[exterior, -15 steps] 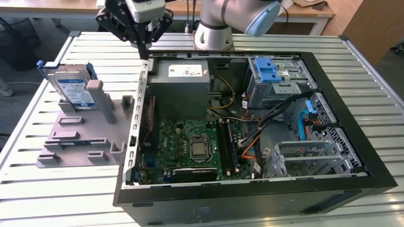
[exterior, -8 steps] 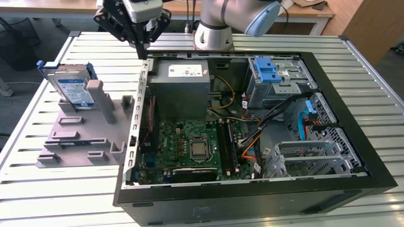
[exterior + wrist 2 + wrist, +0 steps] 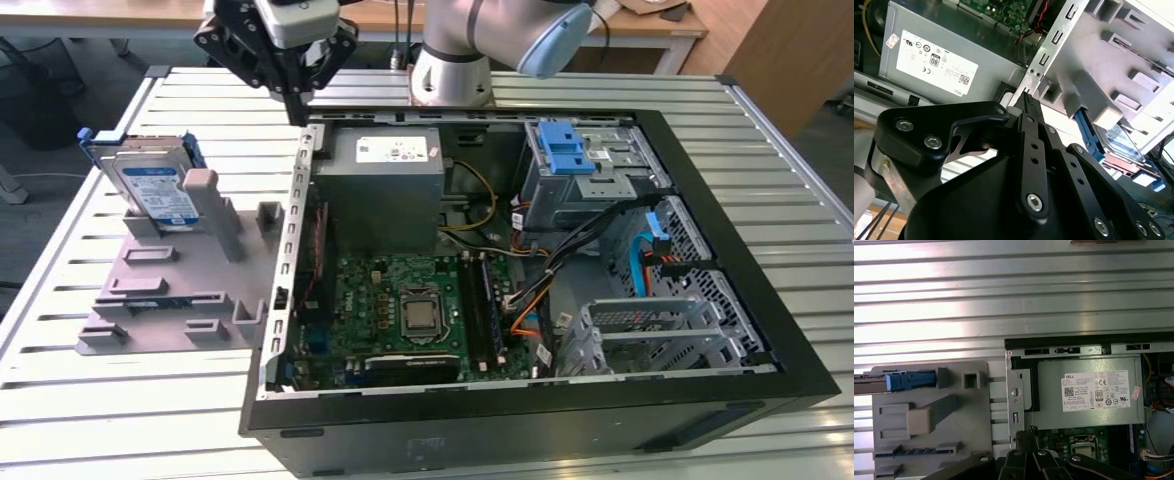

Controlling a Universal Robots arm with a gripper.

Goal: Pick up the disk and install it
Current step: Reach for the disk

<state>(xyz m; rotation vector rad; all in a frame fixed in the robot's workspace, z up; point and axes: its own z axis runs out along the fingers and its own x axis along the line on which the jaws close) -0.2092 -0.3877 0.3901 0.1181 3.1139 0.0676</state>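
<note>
Disk (image 3: 151, 188) upright in grey stand (image 3: 147, 290), gripper (image 3: 296, 108) pinched together, empty, near case (image 3: 790, 345) corner

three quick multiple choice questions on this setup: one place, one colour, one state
1. Where is the disk? A) inside the computer B) in the grey stand C) in the gripper
2. What colour are the disk's rails? A) red B) blue C) yellow
3. What does the gripper hold? A) nothing B) the disk C) a screwdriver
Answers: 1 B, it stands on edge in the stand; 2 B, blue plastic frames it; 3 A, its shut fingers are bare near the computer's corner.
</note>
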